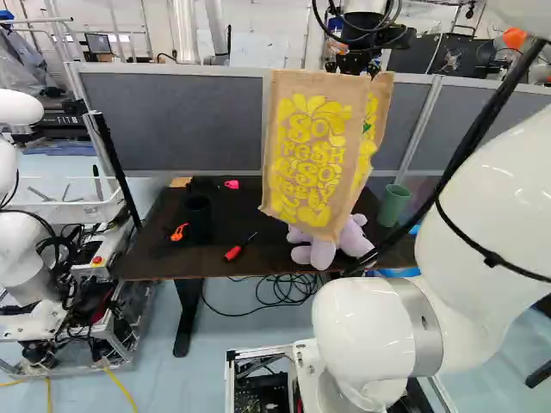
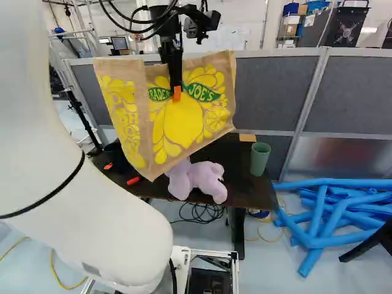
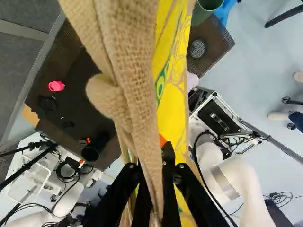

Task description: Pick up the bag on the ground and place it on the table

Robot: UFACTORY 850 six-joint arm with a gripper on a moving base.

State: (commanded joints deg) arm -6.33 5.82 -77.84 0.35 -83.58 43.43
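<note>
My gripper (image 2: 176, 86) is above the table, with an orange pad against the side of the tan burlap bag (image 2: 211, 119) with yellow and green print. In the wrist view the gripper (image 3: 154, 163) is shut on a fold of the bag (image 3: 125, 52), which runs up between both fingers. The bag hangs upright over the dark table (image 1: 159, 254). In the base views its lower part covers some of a lilac plush toy (image 2: 205, 177); whether they touch, I cannot tell.
On the table are a green cup (image 2: 260, 158), a black cup (image 1: 198, 218), a red screwdriver (image 1: 233, 252) and a pink item (image 1: 232, 184). Grey partitions (image 1: 172, 120) stand behind. Blue foam tubes (image 2: 321, 214) lie right of the table. Another robot (image 1: 21, 249) stands at the left.
</note>
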